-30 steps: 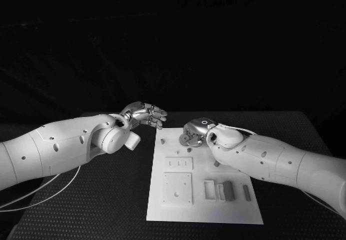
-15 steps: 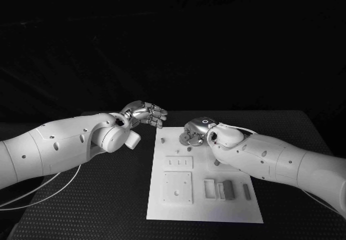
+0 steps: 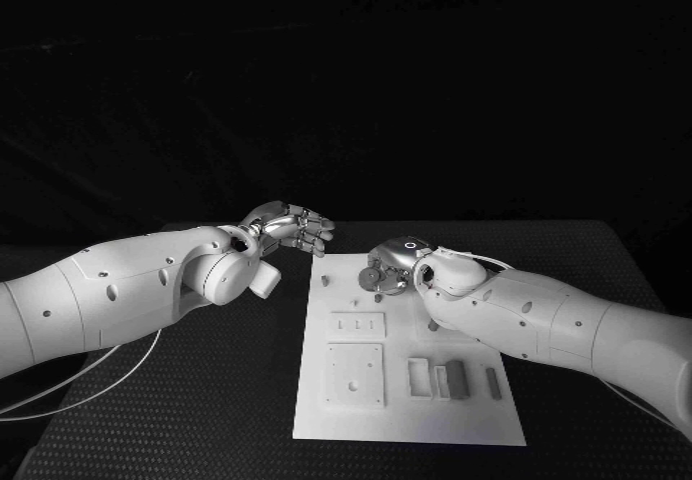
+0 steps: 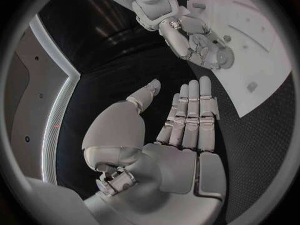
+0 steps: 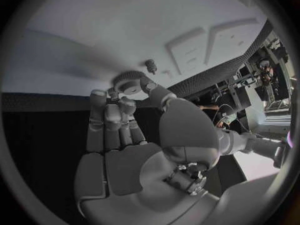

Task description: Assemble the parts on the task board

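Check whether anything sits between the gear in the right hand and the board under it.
Nothing visible does. The right hand pinches a gear just above the white task board. A small peg stands on the board close beside the gear. The left hand hovers off the board's far left corner, holding nothing.

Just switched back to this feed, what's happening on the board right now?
The right hand holds a small gear in its fingers over the far end of the task board, near a small peg standing in the board. The left hand is off the board's far left corner with its fingers straight, holding nothing. Other parts lie in recesses at the board's near end, not yet touched.
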You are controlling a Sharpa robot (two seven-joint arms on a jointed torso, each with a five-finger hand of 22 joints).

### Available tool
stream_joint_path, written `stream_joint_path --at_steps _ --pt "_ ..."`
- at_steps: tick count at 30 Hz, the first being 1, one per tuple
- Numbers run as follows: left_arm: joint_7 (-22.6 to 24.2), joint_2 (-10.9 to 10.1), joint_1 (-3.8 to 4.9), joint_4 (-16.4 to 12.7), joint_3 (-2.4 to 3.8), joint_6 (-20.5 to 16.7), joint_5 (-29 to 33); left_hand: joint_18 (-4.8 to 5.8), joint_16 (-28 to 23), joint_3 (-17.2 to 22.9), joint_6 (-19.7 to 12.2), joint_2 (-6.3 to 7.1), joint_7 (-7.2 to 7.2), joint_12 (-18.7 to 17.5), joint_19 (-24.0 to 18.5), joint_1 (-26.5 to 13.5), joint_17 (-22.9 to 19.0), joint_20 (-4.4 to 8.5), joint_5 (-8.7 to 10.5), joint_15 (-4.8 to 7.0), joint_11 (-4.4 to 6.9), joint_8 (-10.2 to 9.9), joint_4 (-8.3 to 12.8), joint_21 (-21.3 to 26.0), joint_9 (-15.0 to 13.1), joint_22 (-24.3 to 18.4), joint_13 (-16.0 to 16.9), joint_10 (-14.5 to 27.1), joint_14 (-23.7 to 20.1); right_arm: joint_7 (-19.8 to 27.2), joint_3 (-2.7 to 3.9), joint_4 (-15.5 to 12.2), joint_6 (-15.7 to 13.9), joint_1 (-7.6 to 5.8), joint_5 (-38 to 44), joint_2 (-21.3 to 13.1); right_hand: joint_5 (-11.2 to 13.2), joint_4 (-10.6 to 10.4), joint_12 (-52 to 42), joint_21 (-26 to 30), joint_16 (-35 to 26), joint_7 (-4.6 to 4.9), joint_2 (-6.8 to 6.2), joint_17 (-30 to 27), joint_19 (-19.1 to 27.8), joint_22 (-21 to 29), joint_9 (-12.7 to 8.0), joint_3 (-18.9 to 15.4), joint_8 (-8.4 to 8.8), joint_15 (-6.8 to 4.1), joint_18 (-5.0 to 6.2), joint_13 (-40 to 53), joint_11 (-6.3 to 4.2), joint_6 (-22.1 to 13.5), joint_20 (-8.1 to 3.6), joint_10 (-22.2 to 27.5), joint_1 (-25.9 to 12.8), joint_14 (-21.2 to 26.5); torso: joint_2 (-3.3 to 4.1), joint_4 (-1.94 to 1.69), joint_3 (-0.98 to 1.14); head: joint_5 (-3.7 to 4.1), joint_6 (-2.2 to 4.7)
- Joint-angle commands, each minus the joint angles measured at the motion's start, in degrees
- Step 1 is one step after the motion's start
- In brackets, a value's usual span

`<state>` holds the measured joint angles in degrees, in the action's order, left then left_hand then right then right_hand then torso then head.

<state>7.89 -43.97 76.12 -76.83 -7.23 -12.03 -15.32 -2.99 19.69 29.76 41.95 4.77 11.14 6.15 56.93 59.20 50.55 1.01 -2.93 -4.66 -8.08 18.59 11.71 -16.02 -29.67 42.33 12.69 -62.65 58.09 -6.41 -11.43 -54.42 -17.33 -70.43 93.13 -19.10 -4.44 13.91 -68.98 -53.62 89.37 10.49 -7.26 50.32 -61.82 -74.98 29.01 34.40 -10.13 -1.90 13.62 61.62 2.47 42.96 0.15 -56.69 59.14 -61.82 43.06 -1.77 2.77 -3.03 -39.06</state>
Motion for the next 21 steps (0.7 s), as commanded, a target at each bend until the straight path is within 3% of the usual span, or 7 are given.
stream_joint_path --at_steps 1,5,8,17,21 --pt "0.3 0.1 0.13 -0.2 0.06 0.5 -0.4 -0.49 -0.4 0.1 -0.3 0.29 1.42 -0.3 -0.3 0.4 0.1 0.05 0.11 0.04 -0.27 -0.4 0.2 0.2 0.1 0.1 0.1 -0.3 0.4 1.3 -0.03 0.0 2.7 0.01 -1.6 0.2 -0.1 -0.1 0.0 0.4 -0.5 0.74 0.24 0.0 0.8 -0.9 -0.2 0.0 0.48 0.51 1.38 -0.2 2.3 -1.4 0.12 2.9 0.5 0.4 0.02 0.01 -0.04 0.01 -0.09" --pt "0.3 0.1 0.15 -0.2 0.06 0.5 -0.4 -0.47 -0.4 0.1 -0.3 0.26 1.43 -0.3 -0.3 0.3 0.1 0.02 0.11 0.03 -0.28 -0.4 0.2 0.2 0.1 0.1 0.1 -0.3 0.4 1.4 -0.03 0.1 3.4 0.01 -1.8 0.2 -0.1 -0.1 -0.1 0.5 -0.5 0.76 0.52 0.0 1.0 -1.0 -0.2 -0.1 0.38 0.59 1.38 -0.3 2.34 -1.4 0.3 3.2 0.4 0.7 0.04 0.0 -0.02 0.02 -0.14" --pt "0.2 0.1 0.16 -0.2 0.06 0.5 -0.4 -0.44 -0.5 0.0 -0.3 0.15 1.45 -0.3 -0.3 0.1 0.2 0.0 0.11 0.01 -0.31 -0.4 0.0 0.3 0.1 0.1 0.1 -0.3 0.4 1.5 -0.03 0.5 4.6 0.01 -3.2 0.1 -0.1 -0.3 -0.3 0.5 -0.5 0.6 1.9 0.1 1.2 -1.0 -0.1 -0.2 -0.22 0.47 1.38 -0.5 2.2 -0.6 0.5 3.4 0.4 0.9 -0.01 -0.02 0.0 0.0 -0.24" --pt "0.2 0.0 0.17 -0.1 0.06 0.5 -0.4 -0.43 -0.6 0.0 -0.3 0.09 1.47 -0.4 -0.3 -0.1 0.2 0.0 0.11 0.01 -0.33 -0.4 -0.1 0.3 0.1 0.1 0.1 -0.3 0.5 1.9 -0.01 0.8 5.7 0.0 -6.2 -0.3 -0.1 -1.9 -0.9 0.4 -0.3 0.36 8.47 0.2 1.8 -1.2 0.1 -0.9 -1.96 0.31 1.38 -1.0 2.03 2.1 0.91 4.0 -2.2 1.3 -0.04 -0.01 0.03 0.02 -0.25" --pt "0.2 0.0 0.17 -0.1 0.06 0.5 -0.4 -0.43 -0.6 -0.1 -0.3 0.02 1.47 -0.4 -0.3 -0.2 0.3 0.0 0.11 0.01 -0.34 -0.5 -0.2 0.3 0.1 0.1 0.2 -0.2 0.5 2.0 0.0 0.9 5.0 -0.01 -6.9 -0.5 -0.1 -2.5 -1.1 0.4 -0.2 0.37 10.18 0.2 2.1 -1.2 -0.1 -1.4 -2.0 0.27 1.38 -1.2 1.99 2.2 0.96 4.1 -4.0 1.4 -0.02 0.01 0.02 0.07 -0.26"
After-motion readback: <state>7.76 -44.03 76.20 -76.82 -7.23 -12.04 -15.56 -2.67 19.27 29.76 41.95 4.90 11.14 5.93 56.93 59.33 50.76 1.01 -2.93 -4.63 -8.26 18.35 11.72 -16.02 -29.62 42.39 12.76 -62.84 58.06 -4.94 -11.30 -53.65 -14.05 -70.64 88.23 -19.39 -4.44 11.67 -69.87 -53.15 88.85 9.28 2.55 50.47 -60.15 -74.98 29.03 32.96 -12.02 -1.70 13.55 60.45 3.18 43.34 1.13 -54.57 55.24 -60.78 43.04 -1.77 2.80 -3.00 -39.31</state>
